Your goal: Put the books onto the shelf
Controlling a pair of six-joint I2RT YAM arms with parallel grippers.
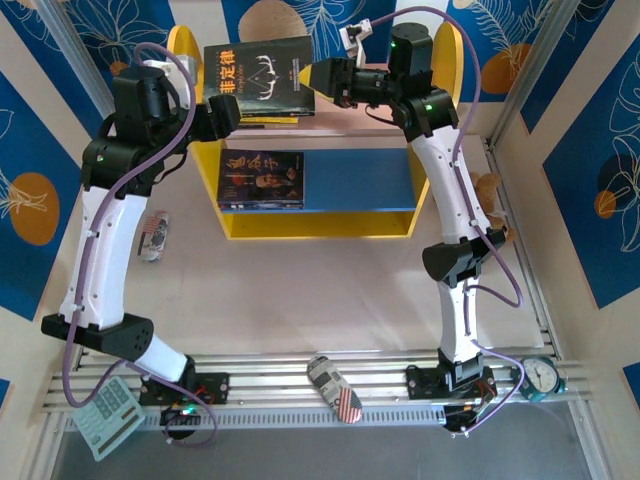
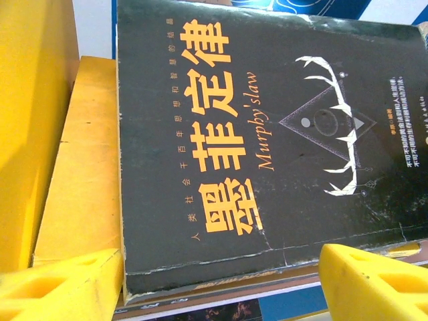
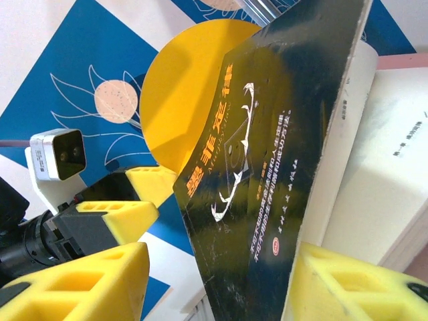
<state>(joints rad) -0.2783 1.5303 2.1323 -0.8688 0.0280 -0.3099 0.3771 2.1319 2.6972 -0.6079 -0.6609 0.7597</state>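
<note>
1. Left claw [image 2: 221, 261], spread wide, straddles one edge of the black, gold-titled book [image 1: 258, 78], which lies atop a yellow book [image 2: 80, 174] on the shelf [image 1: 320, 222]'s pink top board [image 1: 345, 118].
2. Right claw [image 3: 221, 254], only partly open, flanks the opposite edge.
3. Another book [image 1: 262, 180] lies on the blue lower board [image 1: 370, 180], with open board to its right.
4. Both arms reach forward, elbows bent.

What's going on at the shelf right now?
Both grippers are up at the top of the shelf. The black book sits on a yellow book there, with the left gripper open at its left side and the right gripper partly open at its right edge. A second book lies flat on the blue lower board.
</note>
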